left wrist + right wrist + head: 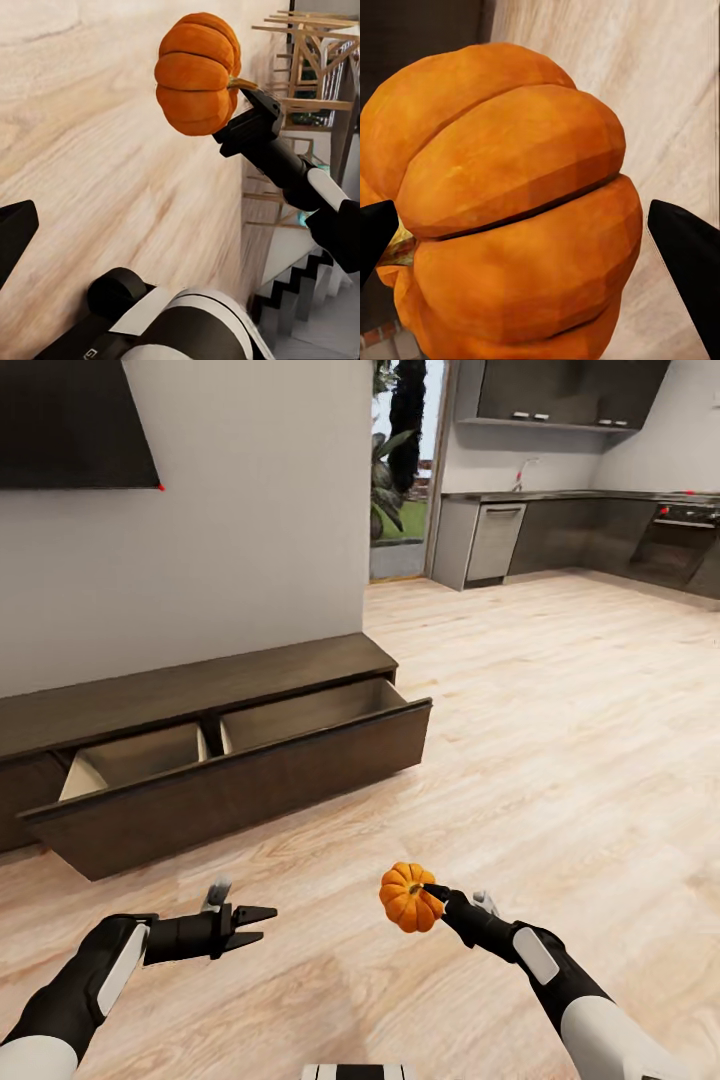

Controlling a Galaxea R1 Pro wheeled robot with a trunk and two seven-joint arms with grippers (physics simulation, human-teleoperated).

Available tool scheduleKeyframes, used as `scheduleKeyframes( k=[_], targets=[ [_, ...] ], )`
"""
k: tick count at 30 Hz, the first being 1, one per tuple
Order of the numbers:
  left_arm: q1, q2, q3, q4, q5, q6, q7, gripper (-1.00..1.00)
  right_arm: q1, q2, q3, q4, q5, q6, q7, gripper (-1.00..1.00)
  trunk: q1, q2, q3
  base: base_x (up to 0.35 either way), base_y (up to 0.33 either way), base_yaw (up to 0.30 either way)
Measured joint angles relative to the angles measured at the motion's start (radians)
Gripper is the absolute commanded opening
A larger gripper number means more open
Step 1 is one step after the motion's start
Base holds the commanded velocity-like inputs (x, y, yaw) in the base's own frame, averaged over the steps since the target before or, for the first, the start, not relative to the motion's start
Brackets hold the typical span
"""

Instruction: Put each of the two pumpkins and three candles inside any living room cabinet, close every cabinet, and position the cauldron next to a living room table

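Carrying one pumpkin [409,898] toward the cabinet [230,760]; judged step: transport, then drop into the open drawer.

Head view: right gripper [436,900] is clamped on the pumpkin, holding it above the wood floor [560,740]. The drawer [300,712] stands pulled out ahead of the fingers and off toward the left arm's side, pale interior showing, two compartments side by side; I see nothing lying in them. Left gripper [255,925] hangs free, fingers apart, nothing between them.

Left wrist view: the pumpkin [196,73] sits at the tip of the right arm's fingers [255,120], gripped near the stem, most of its body beyond the fingertips. The hold looks shallow.

Right wrist view: the pumpkin [510,217] bulges between the two dark fingers [682,255], floor beyond it.

Notes for doing it well: move slowly, since so shallow a pinch may slip. Bring the base closer before reaching. Lift over the drawer's front panel, centre the fingers above one compartment, lower, then release. Keep the left arm clear of the path.
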Motion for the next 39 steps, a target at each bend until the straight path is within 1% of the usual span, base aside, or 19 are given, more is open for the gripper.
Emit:
scheduleKeyframes(
  k=[15,22,36,39],
  targets=[
    [0.0,0.001,0.004,0.0,0.0,0.0,0.0,1.0,0.0,0.004,-0.001,0.0,0.0,-0.001,0.0,-1.0,-0.058,0.105,0.048,0.0,0.0,-0.288],
    [0.0,0.002,0.006,0.0,0.0,0.0,0.0,1.0,0.0,0.005,-0.018,0.0,0.0,-0.002,0.001,-1.0,-0.084,0.154,0.073,0.0,0.0,-0.288],
    [0.0,0.002,0.005,0.0,0.0,0.0,0.0,1.0,0.0,0.005,-0.02,0.001,0.0,-0.004,0.001,-1.0,-0.138,0.252,0.124,0.0,0.0,-0.288],
    [0.0,0.001,0.006,0.0,0.0,0.0,0.0,1.0,0.0,0.015,-0.019,0.001,-0.005,-0.003,0.002,-1.0,-0.15,0.273,0.135,0.0,0.0,-0.288]
  ],
)
